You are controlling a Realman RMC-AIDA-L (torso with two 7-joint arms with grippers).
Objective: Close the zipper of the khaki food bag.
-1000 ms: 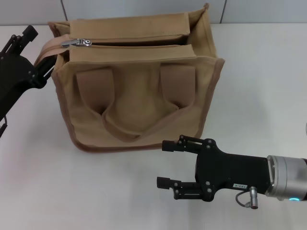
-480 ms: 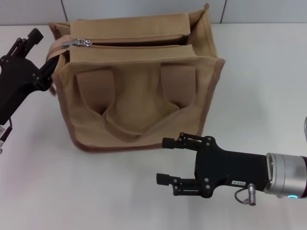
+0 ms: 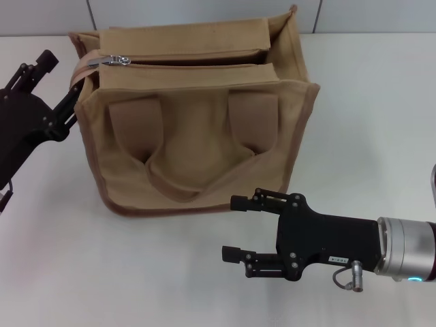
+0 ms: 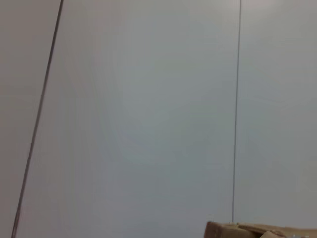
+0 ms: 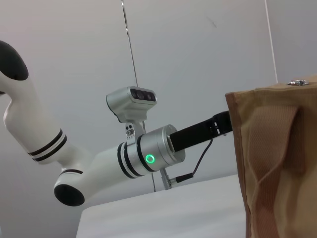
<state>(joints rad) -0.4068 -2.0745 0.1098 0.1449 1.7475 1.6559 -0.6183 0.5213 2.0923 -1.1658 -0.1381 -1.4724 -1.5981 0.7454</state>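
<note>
your left gripper (image 3: 58, 78) sits spread wide right against the khaki food bag (image 3: 197, 129) at its left end, fingers splayed by the brown edge and holding nothing; whether a fingertip actually touches the cloth i cannot tell. this looks like the approach step: you're lining up on the zipper (image 3: 177, 61), which runs along the bag's top and is not yet drawn. its silver slider (image 3: 116, 60) waits at the bag's left end, near that gripper. next, i'd say, you need to pinch the pull tab squarely and draw it along the top toward the bag's right end. your right gripper (image 3: 235, 229) hovers in front of the bag, low over the table (image 3: 375, 102), fingers parted and empty, well placed to steady the bag if it slides.
</note>
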